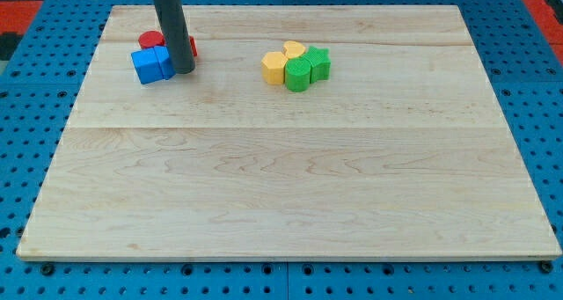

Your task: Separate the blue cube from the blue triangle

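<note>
Camera view: no jaws here, only my tip (183,70) at the view's right side of the blue triangle, near the board's top left, red blocks (150,40) just behind. Blue triangle between my tip and the blue cube. Likely light, rigid, slides easily; best pushed square on a flat face.

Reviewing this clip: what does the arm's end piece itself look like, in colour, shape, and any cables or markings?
A straight, dark grey cylindrical rod, smooth and even in width, entering from the view's top. A lighter metallic collar caps it at the frame edge. No cables or markings show. My tip is its plain blunt lower end, the same dark colour.
</note>
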